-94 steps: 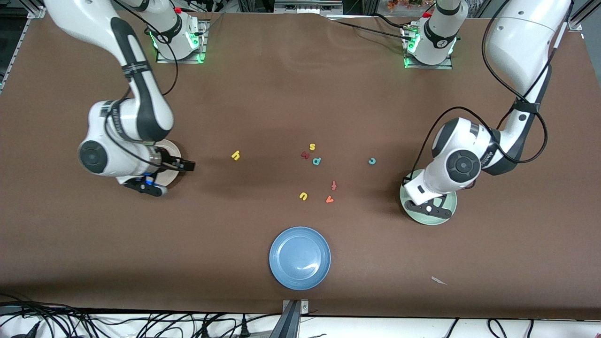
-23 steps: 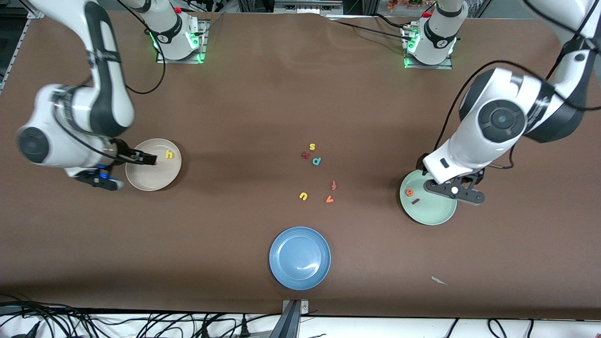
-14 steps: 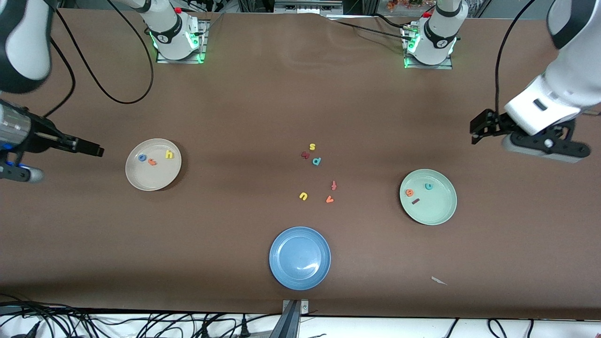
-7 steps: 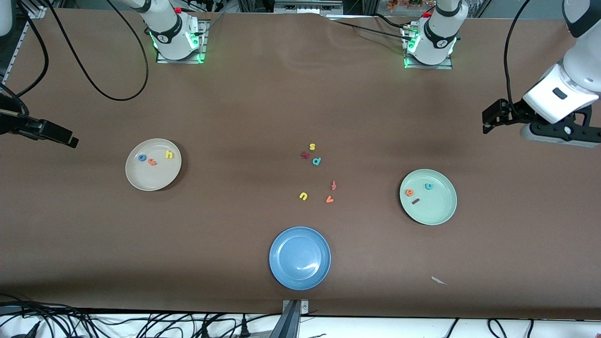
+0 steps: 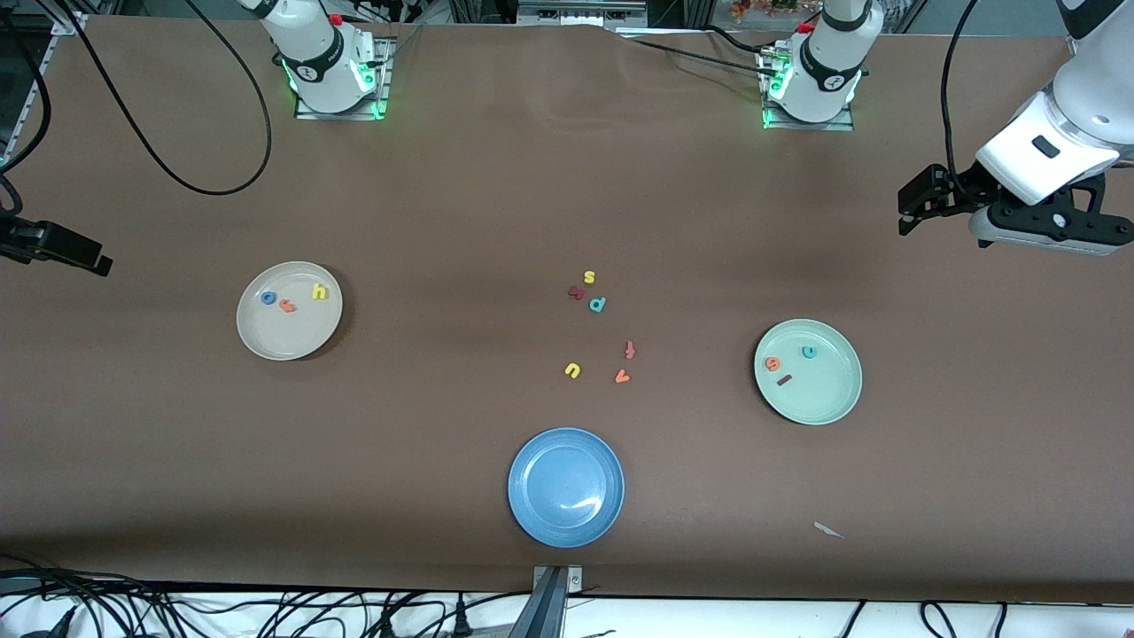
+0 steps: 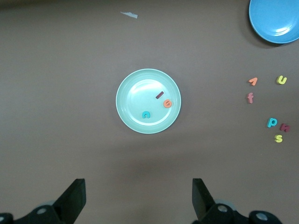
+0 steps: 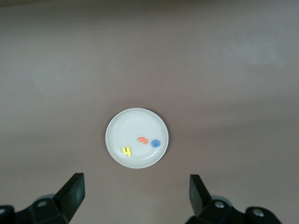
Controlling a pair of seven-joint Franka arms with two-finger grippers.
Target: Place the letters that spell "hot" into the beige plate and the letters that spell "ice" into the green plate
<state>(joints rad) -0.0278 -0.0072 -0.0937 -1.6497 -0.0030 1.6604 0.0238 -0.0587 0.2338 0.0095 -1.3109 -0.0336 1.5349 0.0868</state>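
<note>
The beige plate [image 5: 288, 341] lies toward the right arm's end of the table and holds the yellow "h" [image 5: 319, 291], blue "o" [image 5: 268, 298] and orange "t" [image 5: 286, 306]. The green plate [image 5: 824, 403] lies toward the left arm's end and holds the orange "e" [image 5: 772, 363], teal "c" [image 5: 808, 352] and maroon "i" [image 5: 784, 380]. My left gripper [image 6: 138, 200] hangs open and empty, high over bare table at its own end. My right gripper [image 7: 136, 198] is also open and empty, raised over the table's edge at its end.
A blue plate [image 5: 566, 487] sits near the front camera's edge. Several loose letters lie mid-table: yellow "s" [image 5: 589, 277], teal "d" [image 5: 597, 304], red "f" [image 5: 630, 350], yellow "u" [image 5: 572, 370], orange "v" [image 5: 622, 377]. A paper scrap [image 5: 828, 530] lies nearer the camera than the green plate.
Both arms have risen off their plates and drawn out toward the table's ends, leaving the "h" in the beige plate and the "c" in the green plate. The left gripper has opened; the right stays open.
</note>
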